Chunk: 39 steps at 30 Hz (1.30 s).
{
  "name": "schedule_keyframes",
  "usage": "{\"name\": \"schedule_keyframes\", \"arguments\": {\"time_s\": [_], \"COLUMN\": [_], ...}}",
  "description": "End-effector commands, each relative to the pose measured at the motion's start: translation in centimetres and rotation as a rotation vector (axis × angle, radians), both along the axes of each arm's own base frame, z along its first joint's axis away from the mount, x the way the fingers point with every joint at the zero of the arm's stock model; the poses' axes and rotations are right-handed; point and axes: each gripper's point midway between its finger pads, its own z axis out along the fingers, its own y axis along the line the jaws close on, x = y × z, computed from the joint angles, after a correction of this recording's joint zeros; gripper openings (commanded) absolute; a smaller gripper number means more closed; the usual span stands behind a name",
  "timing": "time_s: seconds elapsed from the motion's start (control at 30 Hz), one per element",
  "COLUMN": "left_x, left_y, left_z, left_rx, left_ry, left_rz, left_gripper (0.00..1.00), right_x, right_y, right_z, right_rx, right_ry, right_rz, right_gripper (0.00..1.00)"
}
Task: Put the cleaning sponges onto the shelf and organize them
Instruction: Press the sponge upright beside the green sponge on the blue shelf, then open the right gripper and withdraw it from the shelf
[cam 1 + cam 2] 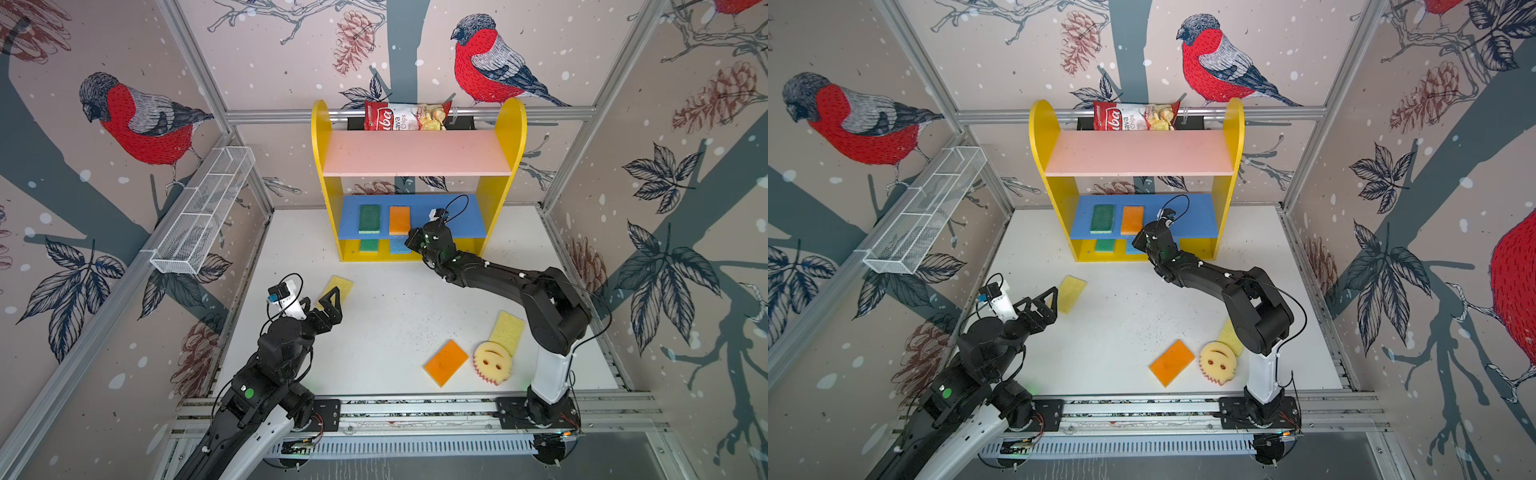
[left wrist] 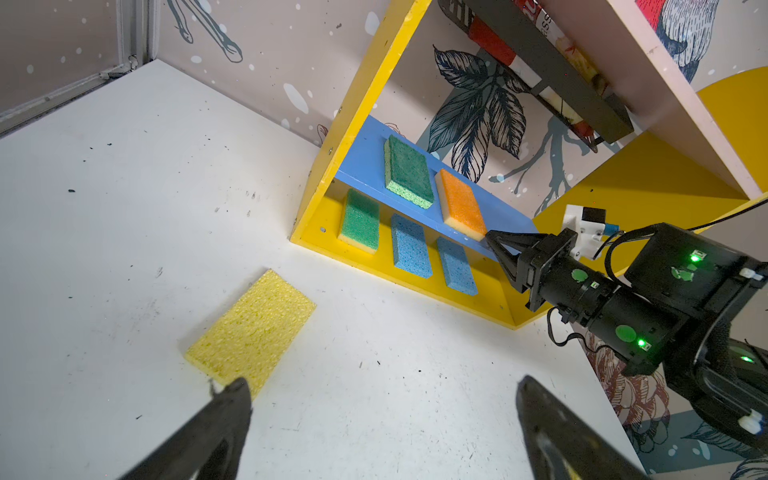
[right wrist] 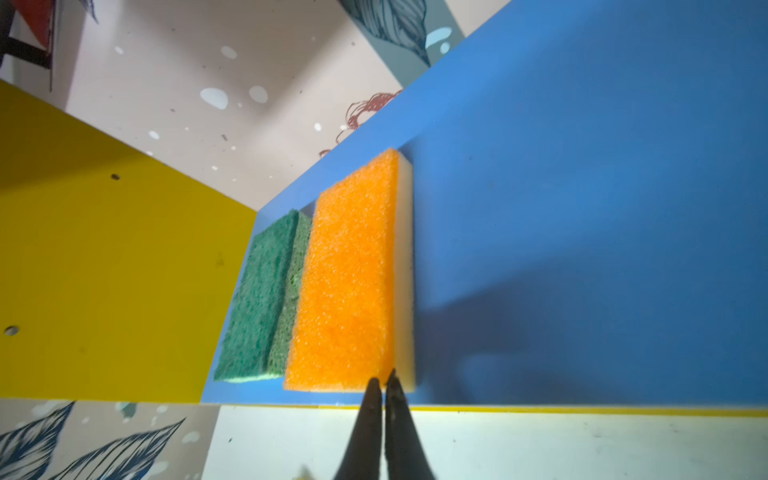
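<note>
**White tabletop point(image 1: 395, 299), bird-print walls point(image 1: 266, 54): nine sponges, five shelved**

Shelf point(image 1: 321, 137) stands against the back wall.
- Blue middle board point(image 1: 461, 224), two: green sponge point(image 1: 369, 218) beside orange sponge point(image 1: 399, 219).
- Yellow base point(image 2: 324, 216), three in a row: green-topped sponge point(image 2: 360, 220), blue sponge point(image 2: 410, 246), second blue sponge point(image 2: 456, 266).
- Loose on the tabletop, four: yellow sponge point(image 1: 343, 286), second orange sponge point(image 1: 446, 362), smiley sponge point(image 1: 493, 361) touching a second yellow sponge point(image 1: 508, 332).

Right gripper point(image 3: 384, 380): claw pressed together, gripping nothing, tips at the orange sponge's near edge.

Left gripper point(image 2: 382, 384): claw spread wide, one finger by the yellow sponge's corner.

One wire basket point(image 1: 203, 212) on the left wall. One chips bag point(image 1: 405, 116) behind the shelf top.
</note>
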Motion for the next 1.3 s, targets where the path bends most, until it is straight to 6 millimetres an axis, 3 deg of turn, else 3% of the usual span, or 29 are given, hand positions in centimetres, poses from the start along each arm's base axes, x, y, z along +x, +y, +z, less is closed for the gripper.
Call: {"name": "schedule_keyframes", "arguments": {"time_s": [0.0, 0.3, 0.83, 1.27], "left_x": [0.0, -0.1, 0.4, 0.9], "left_y": [0.2, 0.2, 0.1, -0.5], "left_z": [0.0, -0.2, -0.6, -0.6], "left_rx": [0.003, -0.001, 0.011, 0.020], "left_ry": [-0.001, -0.002, 0.011, 0.017], "left_rz": [0.007, 0.011, 0.018, 0.002], "left_gripper": [0.98, 0.98, 0.98, 0.98], "right_x": [-1.1, -1.1, 1.0, -0.4], "right_y": [1.9, 2.0, 2.7, 2.3], "right_z": [1.8, 1.2, -0.4, -1.0], "right_rx": [0.086, 0.116, 0.146, 0.139], "right_ry": [-0.041, -0.017, 0.018, 0.036], "right_rz": [0.116, 0.137, 0.144, 0.167], "right_gripper": [0.00, 0.00, 0.00, 0.00]}}
